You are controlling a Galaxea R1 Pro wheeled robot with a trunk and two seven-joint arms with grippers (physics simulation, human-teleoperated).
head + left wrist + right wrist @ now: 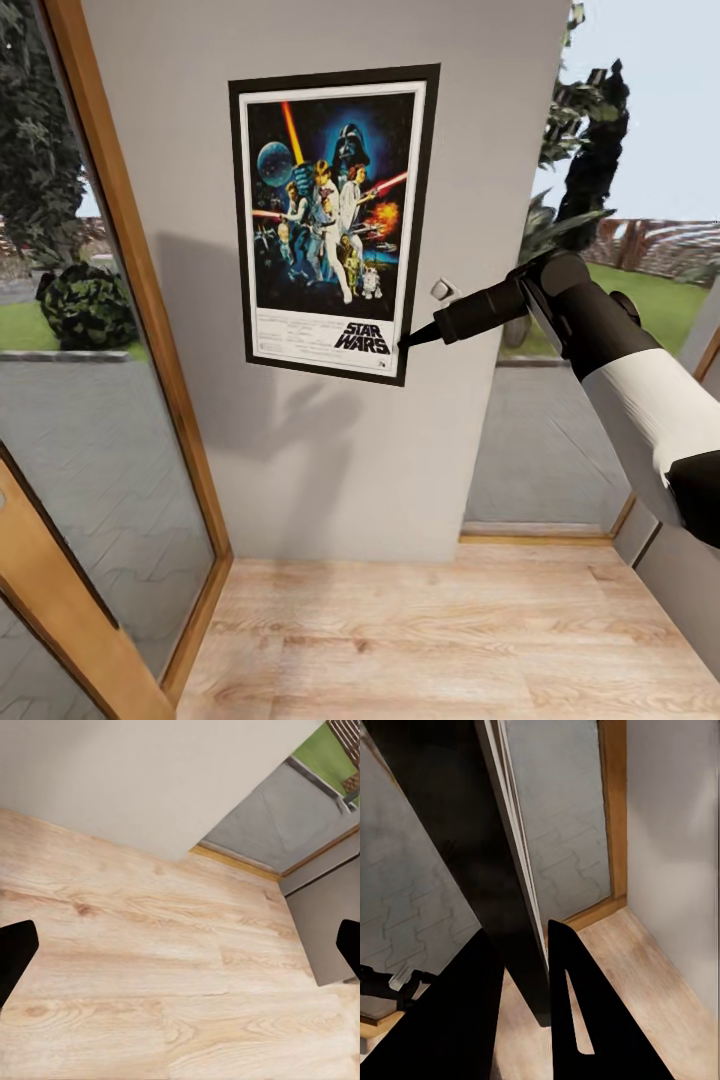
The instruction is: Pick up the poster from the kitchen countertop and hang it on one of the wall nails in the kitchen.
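Grey wall [300,470] between glazed wood-framed panels, over plank floor [150,967]: the poster [330,222] is held upright in front of it. My right gripper [526,982] pinches its lower right edge; any nail behind is hidden. My left gripper [180,952] is spread wide, fingertips cut off at the frame edges.

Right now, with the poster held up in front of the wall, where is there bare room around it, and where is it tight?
Bare grey wall lies below the poster, down to the wooden floor, and above its frame. It is tight at the poster's lower right corner, where the right gripper clamps the edge, beside a small wall fitting. The wooden window frame bounds the left strip.
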